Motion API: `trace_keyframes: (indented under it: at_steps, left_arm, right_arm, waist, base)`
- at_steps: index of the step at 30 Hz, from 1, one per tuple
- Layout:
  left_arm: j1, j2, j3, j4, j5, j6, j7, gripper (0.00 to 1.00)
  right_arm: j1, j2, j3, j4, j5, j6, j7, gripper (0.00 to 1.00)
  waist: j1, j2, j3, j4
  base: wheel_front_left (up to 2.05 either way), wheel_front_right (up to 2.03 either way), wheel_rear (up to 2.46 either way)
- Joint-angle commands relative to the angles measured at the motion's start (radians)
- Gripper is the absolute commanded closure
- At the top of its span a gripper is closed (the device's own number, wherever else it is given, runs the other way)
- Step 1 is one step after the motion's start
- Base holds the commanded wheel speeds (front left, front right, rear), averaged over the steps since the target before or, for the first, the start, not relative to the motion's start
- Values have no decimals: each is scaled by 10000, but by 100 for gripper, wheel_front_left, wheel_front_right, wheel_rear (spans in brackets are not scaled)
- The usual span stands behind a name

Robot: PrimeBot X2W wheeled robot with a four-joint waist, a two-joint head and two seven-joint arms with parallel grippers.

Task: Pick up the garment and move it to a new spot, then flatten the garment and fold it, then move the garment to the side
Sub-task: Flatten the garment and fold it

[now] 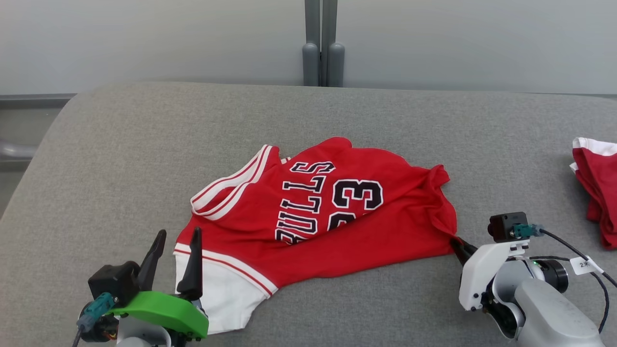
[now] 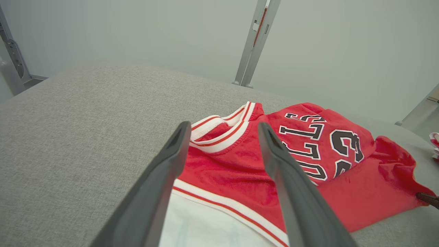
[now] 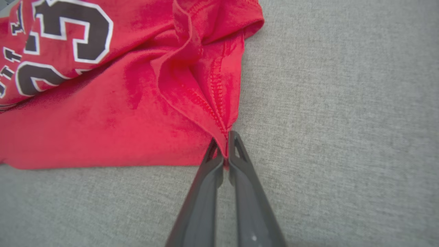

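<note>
The garment (image 1: 318, 212) is a red jersey with white trim and black lettering, lying rumpled in the middle of the grey surface. My right gripper (image 1: 458, 245) is shut on its right hem corner; the right wrist view shows the garment (image 3: 130, 103) with red cloth pinched between the tips of that right gripper (image 3: 223, 145). My left gripper (image 1: 177, 238) stands open at the garment's near left corner, one finger over the white panel, the other over bare surface. In the left wrist view the left gripper (image 2: 224, 128) hovers open above the garment (image 2: 308, 164), holding nothing.
The grey padded surface (image 1: 120, 159) spreads wide to the left and back. Another red and white garment (image 1: 597, 188) lies at the right edge. A grey post (image 1: 322, 43) stands against the wall behind.
</note>
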Motion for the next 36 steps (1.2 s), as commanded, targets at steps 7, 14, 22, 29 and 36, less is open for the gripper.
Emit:
trace_keyframes:
  at_steps: [7,14,22,29,36]
  left_arm:
    - [447,-265,306,281,205,-157,-28,0]
    - [570,-387,492,398,376,-252,-26,0]
    - [509,-325,593,486,434,-356,-27,0]
    - [628,-149,866,265,645,-262,-28,0]
    - [731,123,1204,-602,1450,107,-27,0]
  right_arm:
    - [1051,-740,241,-1641,1047,-3,1111,100]
    - [2201,-1111,-313,-3145,1467,-3,2393,100]
    - [2950,-564,-1527,-3831,772,-3,2360,0]
    - [3356,-112,-2612,-5314,-216,-2,176,0]
    - [3744,299,-3217,-6592,-857,-2,-1911,0]
  waist:
    - [0,0,-296,-714]
    - [0,0,-287,-1185]
    - [0,0,-220,-1346]
    - [0,0,-422,-1342]
    - [0,0,-572,-1348]
  base:
    - [0,0,0]
    - [0,0,0]
    - [0,0,0]
    - [0,0,0]
    - [0,0,0]
